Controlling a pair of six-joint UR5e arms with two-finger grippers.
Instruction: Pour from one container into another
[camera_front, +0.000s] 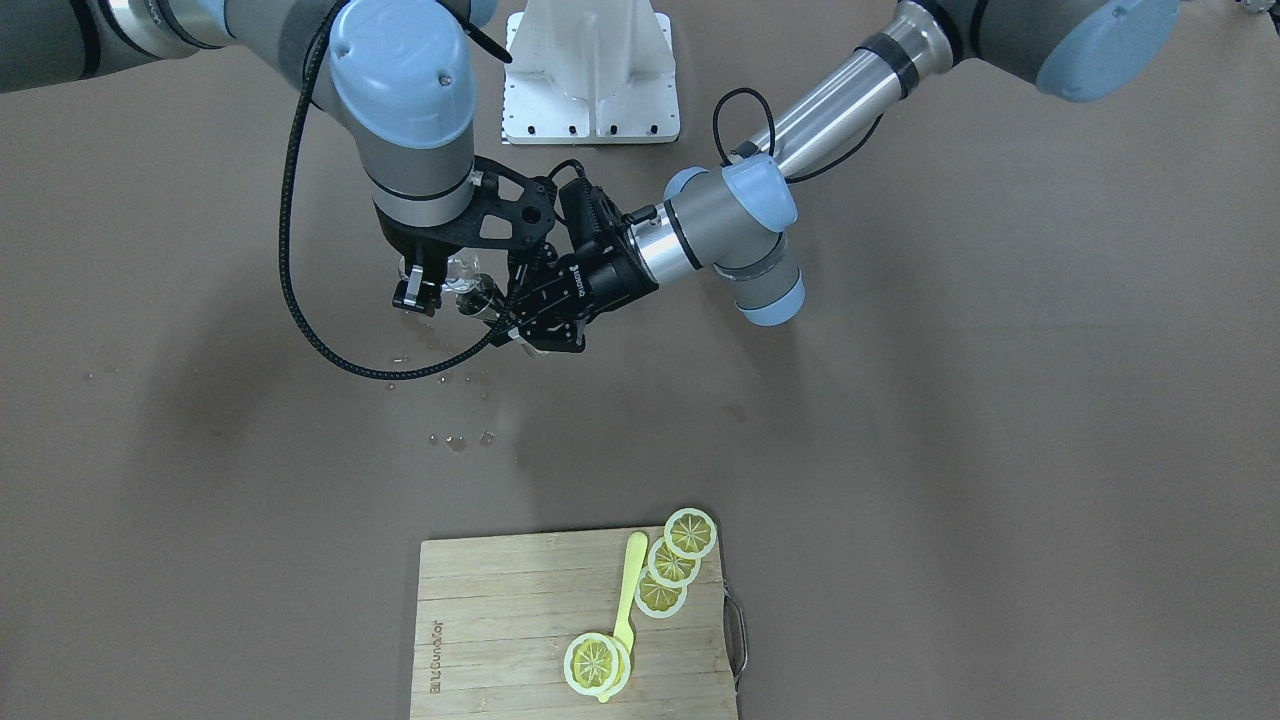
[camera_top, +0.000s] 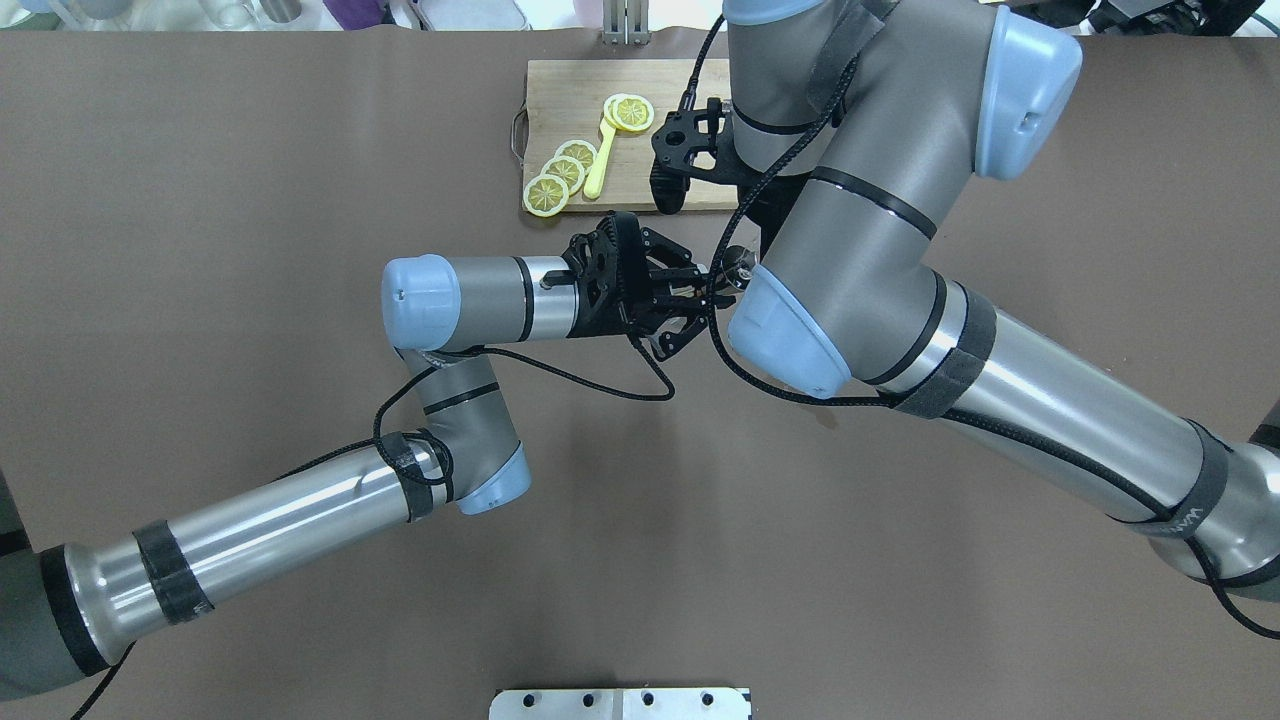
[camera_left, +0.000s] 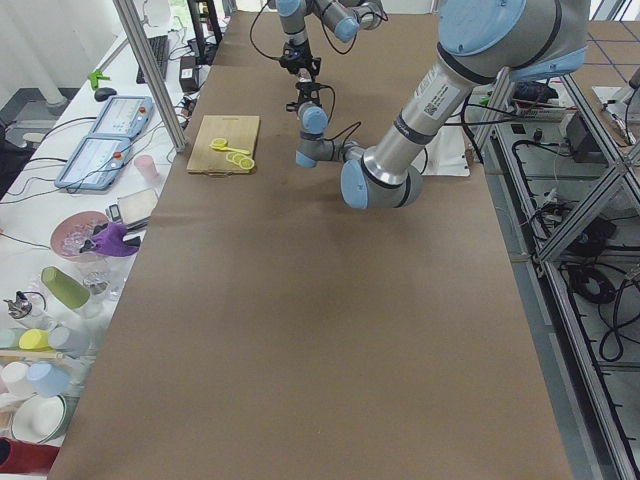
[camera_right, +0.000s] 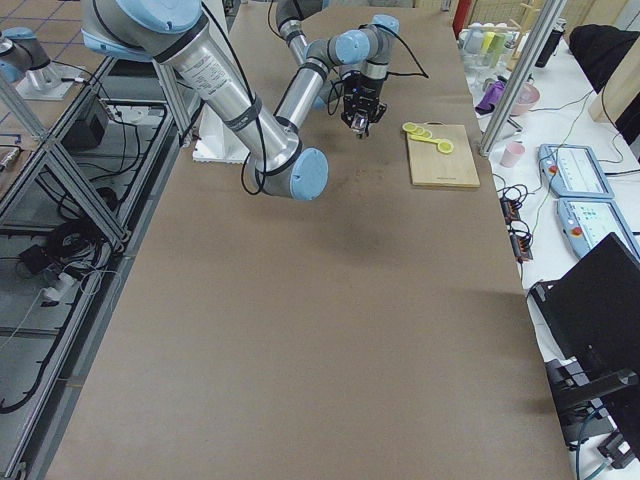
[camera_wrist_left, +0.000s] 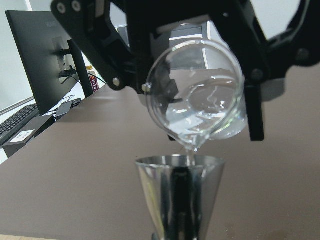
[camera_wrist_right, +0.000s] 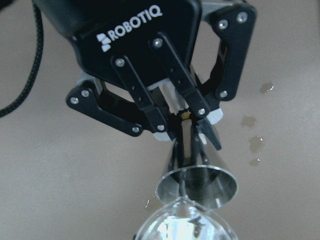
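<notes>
My right pincer pinches the clear round glass beaker, which is tilted. A thin water stream falls from its lip at six o'clock into the steel cone-shaped cup, clamped low in my left pincer. I judge the pouring about half-way: water is left in the beaker, and drops lie on the brown surface.

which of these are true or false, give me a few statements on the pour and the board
The right end effector holds the glass tilted over the cup. True.
The left end effector is open and empty. False: it is shut on the cup.
Lemon slices and a spoon lie on the board. True.
The table is dry. False: droplets lie on it.
</notes>
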